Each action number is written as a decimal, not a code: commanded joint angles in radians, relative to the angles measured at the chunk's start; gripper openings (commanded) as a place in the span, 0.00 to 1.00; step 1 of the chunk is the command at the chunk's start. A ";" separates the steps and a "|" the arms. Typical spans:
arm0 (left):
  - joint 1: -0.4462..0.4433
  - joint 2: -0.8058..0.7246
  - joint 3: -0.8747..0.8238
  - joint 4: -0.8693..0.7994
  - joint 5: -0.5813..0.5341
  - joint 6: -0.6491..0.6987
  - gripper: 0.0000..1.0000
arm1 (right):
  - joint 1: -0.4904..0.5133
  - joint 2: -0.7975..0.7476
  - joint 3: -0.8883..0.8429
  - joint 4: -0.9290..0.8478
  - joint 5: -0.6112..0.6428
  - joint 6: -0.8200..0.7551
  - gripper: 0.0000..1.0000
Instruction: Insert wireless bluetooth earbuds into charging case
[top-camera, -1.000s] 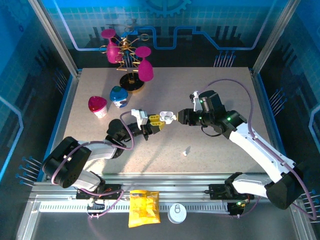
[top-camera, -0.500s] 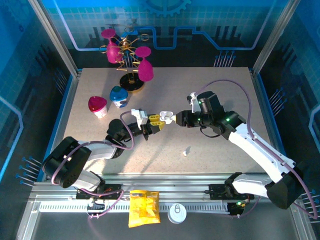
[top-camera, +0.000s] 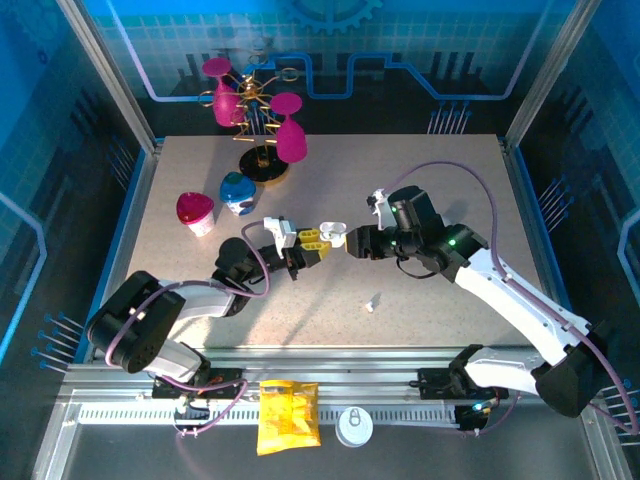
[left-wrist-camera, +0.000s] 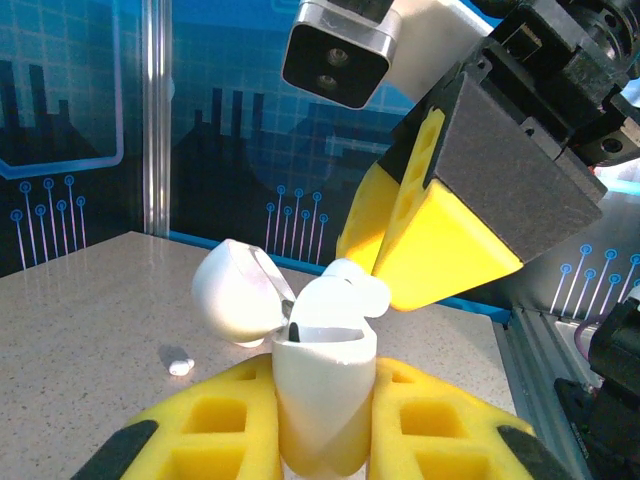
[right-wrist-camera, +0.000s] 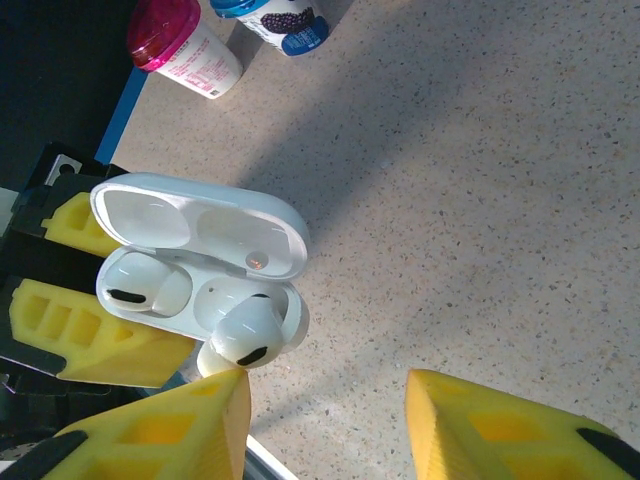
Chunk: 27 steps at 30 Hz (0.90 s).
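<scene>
Left gripper (top-camera: 313, 241) pinches the case (right-wrist-camera: 200, 270) (lid open). Right gripper (right-wrist-camera: 328, 392) stands spread; an earbud (right-wrist-camera: 243, 338) sits half in the case, beside one fingertip.

the right arm (top-camera: 480, 270) is on the move: its wrist has swung left across the table (top-camera: 450, 330), bit by bit over the last second, carrying the right gripper (top-camera: 349, 241) in towards the charging case (top-camera: 333, 233). a second ago a clear strip of tabletop showed between its tip and the case; half a second ago that strip had narrowed; now, from above, the tip sits just beside the case's right side. the elbow has followed leftwards, and the white wrist camera (top-camera: 379, 200) with it.
</scene>
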 joint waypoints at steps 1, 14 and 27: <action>-0.006 0.008 0.030 0.057 0.014 -0.021 0.00 | 0.013 0.001 0.013 0.001 -0.017 -0.012 0.45; -0.007 -0.005 0.019 0.049 0.019 -0.015 0.00 | 0.032 0.017 0.032 0.021 -0.035 -0.039 0.52; -0.006 -0.006 0.020 0.057 0.027 -0.018 0.00 | 0.016 -0.074 -0.001 0.054 -0.003 -0.059 0.63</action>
